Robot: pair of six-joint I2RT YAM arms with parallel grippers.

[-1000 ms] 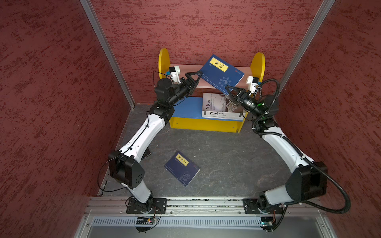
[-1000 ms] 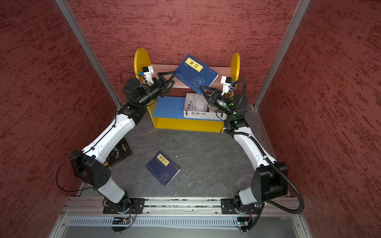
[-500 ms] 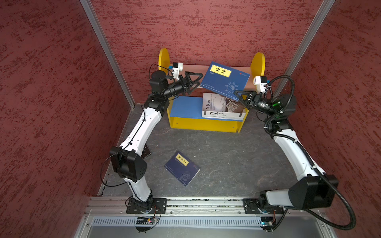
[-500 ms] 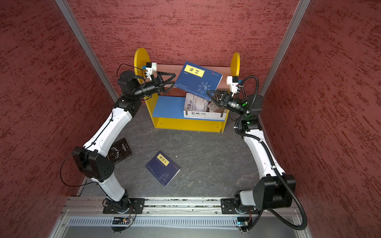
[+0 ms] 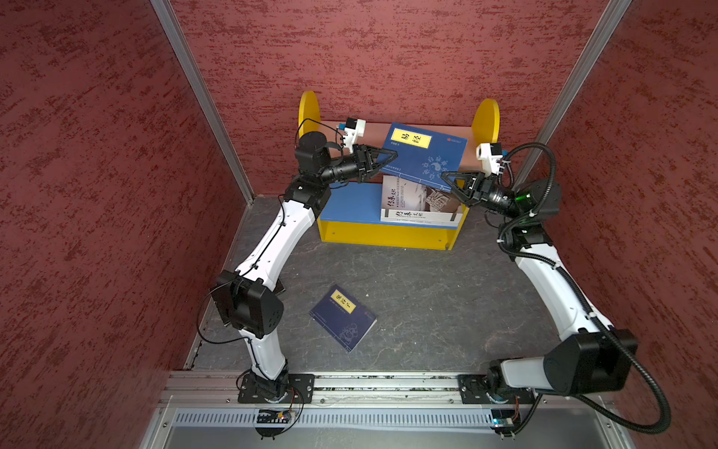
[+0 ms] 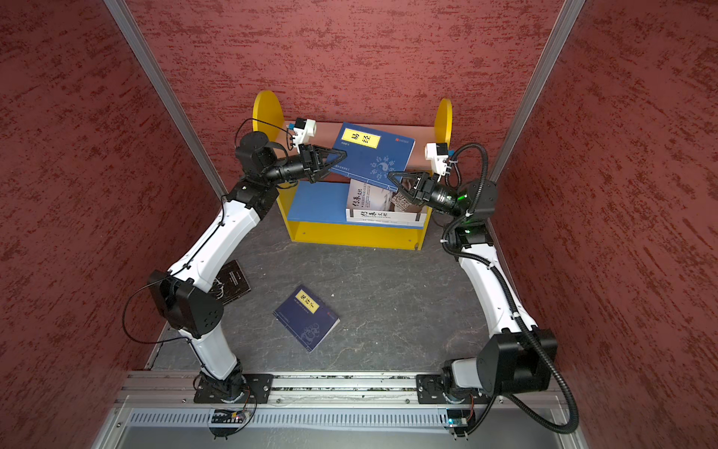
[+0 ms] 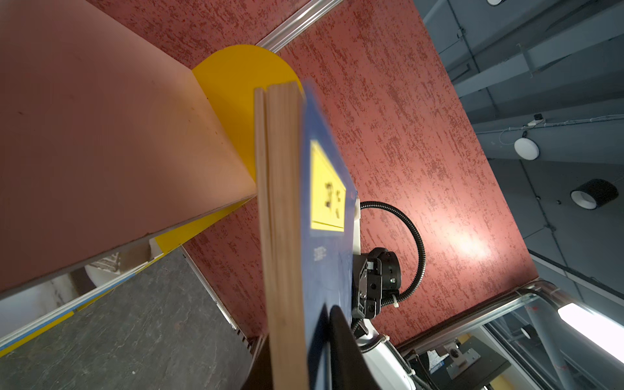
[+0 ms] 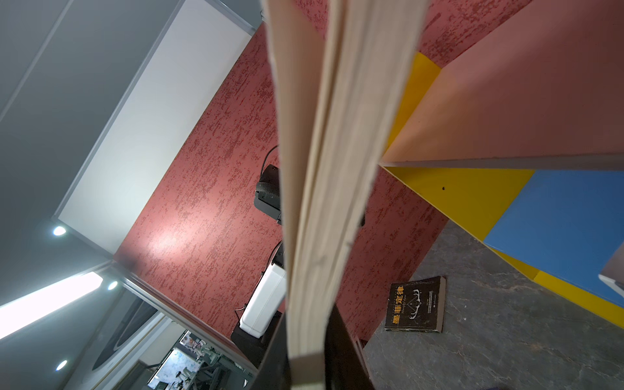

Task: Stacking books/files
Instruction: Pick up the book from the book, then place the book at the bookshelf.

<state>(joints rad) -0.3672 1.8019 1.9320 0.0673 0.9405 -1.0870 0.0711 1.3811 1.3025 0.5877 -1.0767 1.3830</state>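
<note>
Navy book (image 5: 425, 155) hangs tilted above the shelf (image 5: 384, 235), over the white books (image 5: 412, 200) lying on it. Left gripper (image 5: 391, 155) and right gripper (image 5: 446, 176) are each clamped on an opposite edge; we judge the two-sided hold steadies it for stacking. Second navy book (image 5: 344, 317) lies in front of the shelf.

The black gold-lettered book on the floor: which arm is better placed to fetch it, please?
Left, probably: the black book lies beside its elbow, far from the right arm; left tool and right tool grip the raised navy book.
</note>
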